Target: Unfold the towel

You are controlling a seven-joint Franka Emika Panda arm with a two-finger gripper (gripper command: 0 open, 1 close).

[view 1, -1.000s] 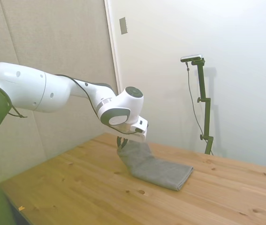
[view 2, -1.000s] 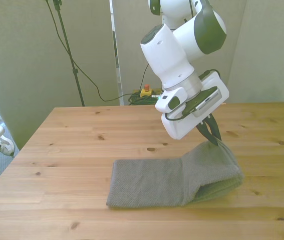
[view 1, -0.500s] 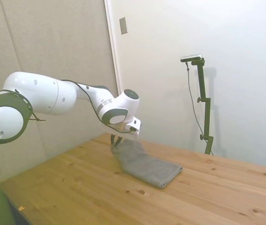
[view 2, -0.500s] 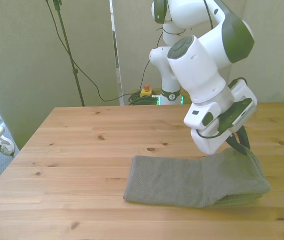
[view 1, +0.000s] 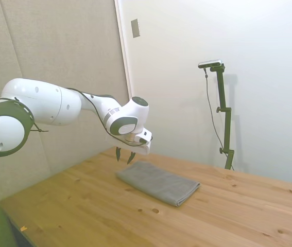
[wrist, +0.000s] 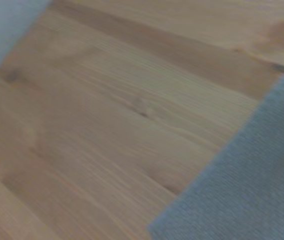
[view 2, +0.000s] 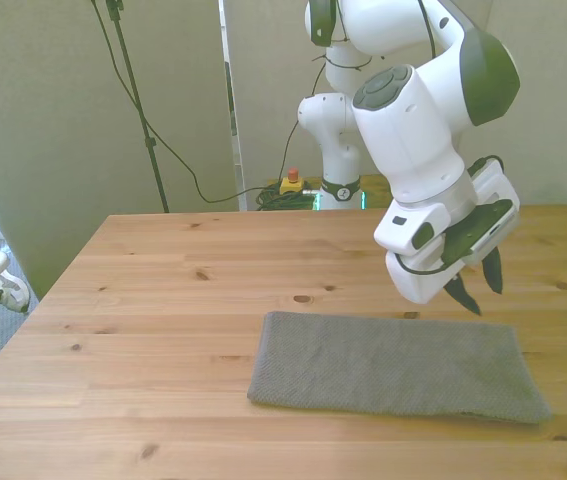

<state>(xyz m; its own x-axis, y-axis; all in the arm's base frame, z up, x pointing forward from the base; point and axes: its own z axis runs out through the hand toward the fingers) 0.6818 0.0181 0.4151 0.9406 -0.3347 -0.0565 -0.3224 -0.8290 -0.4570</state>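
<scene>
Gripper (view 2: 475, 291) hangs empty, fingers parted, above the towel's (view 2: 393, 366) far edge near the front view's right end; towel's long axis runs left-right on table (view 2: 163, 300).

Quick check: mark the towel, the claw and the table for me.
towel (view 2: 393, 365), front view, middle of the flat cloth.
claw (view 2: 478, 285), front view, midway between its open fingertips, above the towel.
table (view 2: 163, 300), front view, bare wood beside the towel.

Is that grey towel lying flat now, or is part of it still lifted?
Flat. The towel lies on the table as a long rectangle; the open claw hangs above it, not touching.
</scene>
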